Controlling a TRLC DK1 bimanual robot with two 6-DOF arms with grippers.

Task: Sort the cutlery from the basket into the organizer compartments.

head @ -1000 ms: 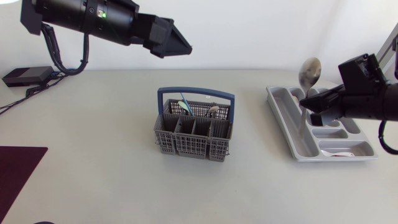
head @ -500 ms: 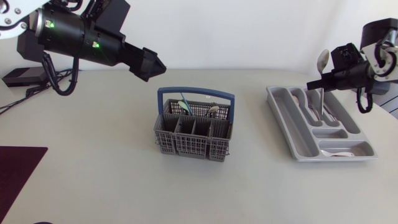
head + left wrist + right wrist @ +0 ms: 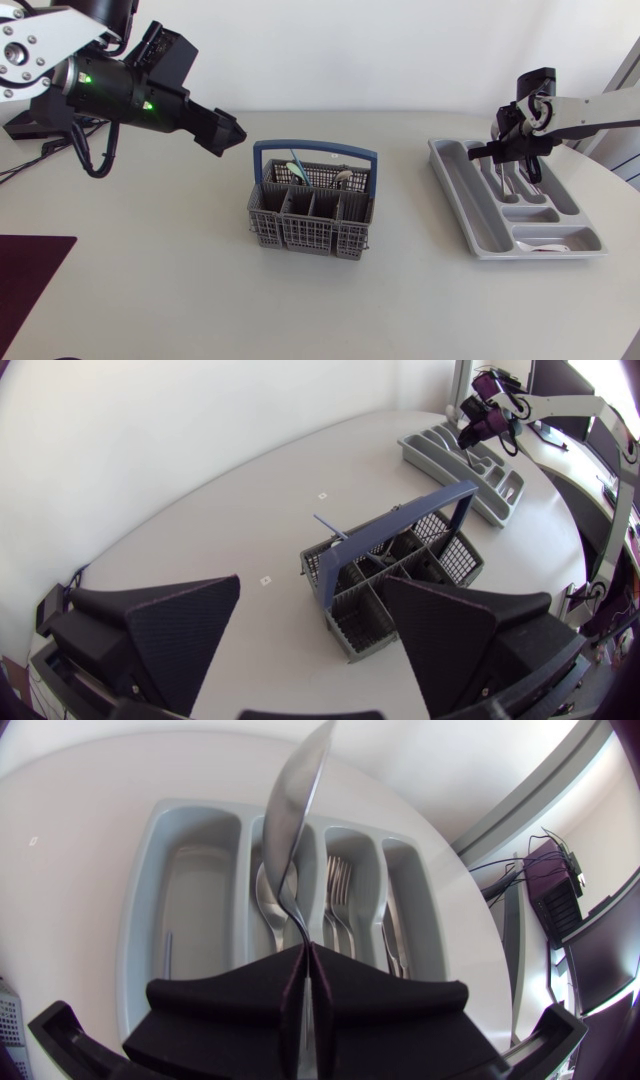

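From above, the spoon (image 3: 291, 825) is nearly lost behind the right gripper (image 3: 305, 952). Only the right wrist view shows it well. Its handle is buried between the two fingers, which are pressed together on it. Its bowl juts ahead of them, turned on edge, over the organizer (image 3: 480, 226). Whether the spoon touches the tray cannot be told. Under it, the second long slot holds another spoon (image 3: 268, 908), and the next slot holds forks (image 3: 340, 892). The slim pieces in the slot beyond are too cut off to name.

In the basket (image 3: 310, 222) only a blue handle (image 3: 295, 171), a pale green tip and a beige-brown tip (image 3: 343, 178) poke up from the back pockets; the rest is hidden by mesh.

The right arm comes in from the side, its wrist bent down over the far end of the organizer. The left arm slants down from its corner. The left gripper (image 3: 228, 131) hangs above the table beside the basket, fingers spread wide and holding nothing.
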